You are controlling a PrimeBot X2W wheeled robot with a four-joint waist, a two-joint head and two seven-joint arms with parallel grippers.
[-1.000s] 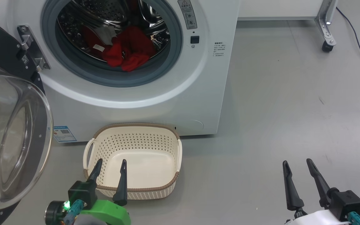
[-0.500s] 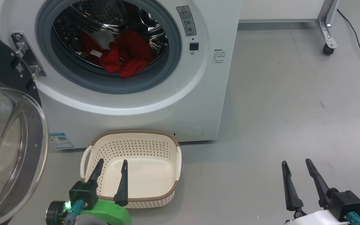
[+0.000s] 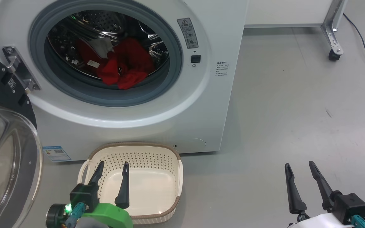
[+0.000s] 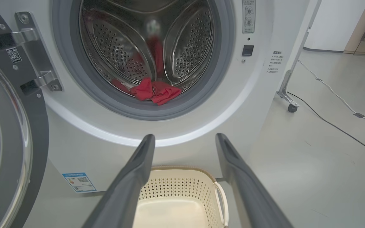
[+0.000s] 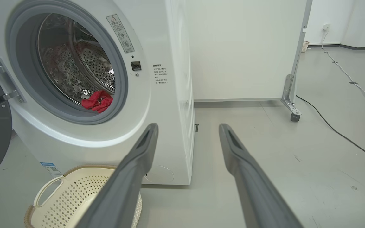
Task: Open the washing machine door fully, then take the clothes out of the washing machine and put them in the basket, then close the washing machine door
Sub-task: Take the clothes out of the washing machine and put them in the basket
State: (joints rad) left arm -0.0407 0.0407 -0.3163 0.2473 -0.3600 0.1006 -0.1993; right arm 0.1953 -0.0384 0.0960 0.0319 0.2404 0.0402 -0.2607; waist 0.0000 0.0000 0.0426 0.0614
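Low at the near left, above the near rim of the basket (image 3: 138,146), my left gripper (image 3: 113,164) hangs with its two dark fingers spread apart. There is nothing between them. My right gripper (image 3: 299,164) is at the near right, over the bare grey floor (image 3: 280,95). Its fingers are spread apart too, and they hold nothing.

The basket sits on the floor below my left fingers, close to the front of the washing machine (image 3: 201,120). It has nothing in it.

The washing machine door (image 3: 8,152) is swung out to the left, with its black rim and big glass bowl near me. The round hole is wide open. I think the first job, opening the door all the way, is done or very nearly done.

Far inside the shiny drum (image 3: 100,22), the clothes (image 3: 124,68) lie in a red heap at the bottom, just behind the grey rubber ring (image 3: 106,99). None of them are out yet.

So most of the work is left. I have to reach in, grab the red clothes and drop them in the basket. Then I have to push the door shut. My left gripper is nearer the hole, so I guess it should go in first.
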